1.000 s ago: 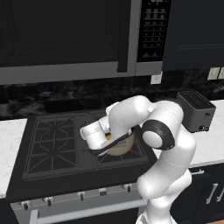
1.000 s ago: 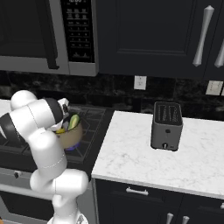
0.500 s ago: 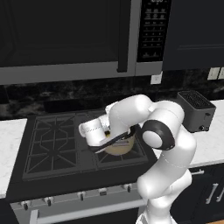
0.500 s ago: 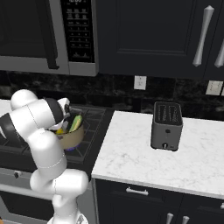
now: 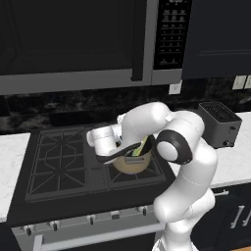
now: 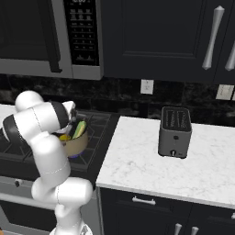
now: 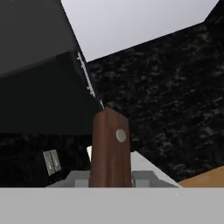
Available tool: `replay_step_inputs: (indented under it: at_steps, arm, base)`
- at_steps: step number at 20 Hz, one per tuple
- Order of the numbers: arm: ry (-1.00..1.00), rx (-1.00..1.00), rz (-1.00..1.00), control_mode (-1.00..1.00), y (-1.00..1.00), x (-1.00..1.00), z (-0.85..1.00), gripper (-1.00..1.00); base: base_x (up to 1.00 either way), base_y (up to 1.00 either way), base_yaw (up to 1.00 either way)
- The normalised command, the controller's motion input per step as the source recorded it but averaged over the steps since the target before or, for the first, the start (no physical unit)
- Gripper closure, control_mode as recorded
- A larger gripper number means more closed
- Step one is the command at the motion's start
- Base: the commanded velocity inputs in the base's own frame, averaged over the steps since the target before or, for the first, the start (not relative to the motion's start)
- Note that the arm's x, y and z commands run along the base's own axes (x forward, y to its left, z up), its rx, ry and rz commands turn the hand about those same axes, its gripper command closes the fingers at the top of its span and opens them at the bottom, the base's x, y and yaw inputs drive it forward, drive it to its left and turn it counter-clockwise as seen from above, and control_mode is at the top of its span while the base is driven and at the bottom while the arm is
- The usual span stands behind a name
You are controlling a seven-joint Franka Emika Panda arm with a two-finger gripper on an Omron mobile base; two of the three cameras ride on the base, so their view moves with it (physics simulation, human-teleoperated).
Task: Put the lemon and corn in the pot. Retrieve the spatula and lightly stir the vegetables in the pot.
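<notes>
The tan pot (image 5: 130, 164) sits on the right front burner of the black gas stove (image 5: 63, 164), with the arm bent low over it. Inside, the corn (image 6: 79, 129) leans upright against the pot's far rim, its green husk side showing, and the lemon (image 6: 64, 137) lies beside it lower in the pot. The tool (image 5: 101, 147) hangs at the pot's left edge, closed on the brown wooden handle of the spatula (image 7: 110, 148); in the hand view that handle stands straight up between the fingers, a pale round rivet near its top. A dark curved part runs from the tool across the pot's mouth in the left base view. A dark toaster (image 6: 175, 132) stands well apart on the white marble bench (image 6: 151, 170), right of the stove.
</notes>
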Motion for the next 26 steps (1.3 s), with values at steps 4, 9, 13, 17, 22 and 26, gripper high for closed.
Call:
replay_step_inputs:
  at_steps: [4, 9, 13, 17, 22, 26]
  arm:
    - [0.57, 0.4, 0.0, -1.0, 0.05, 0.2, -0.02, 1.0]
    - [0.47, 0.13, -0.05, -1.0, -0.02, 0.05, 0.0, 1.0]
    - [0.36, -0.07, -0.12, -1.0, -0.36, -0.15, 0.0, 1.0]
    - [0.37, -0.15, -0.14, -1.0, -0.53, -0.19, 0.05, 1.0]
    - [0.28, -0.06, -0.11, -1.0, -0.24, -0.18, 0.72, 1.0]
    - [0.19, 0.0, -0.08, -1.0, -0.08, -0.13, 1.0, 1.0]
  base:
    - [0.0, 0.0, 0.0]
    - [0.0, 0.0, 0.0]
    - [0.0, 0.0, 0.0]
    - [0.0, 0.0, 0.0]
    - [0.0, 0.0, 0.0]
    - [0.0, 0.0, 0.0]
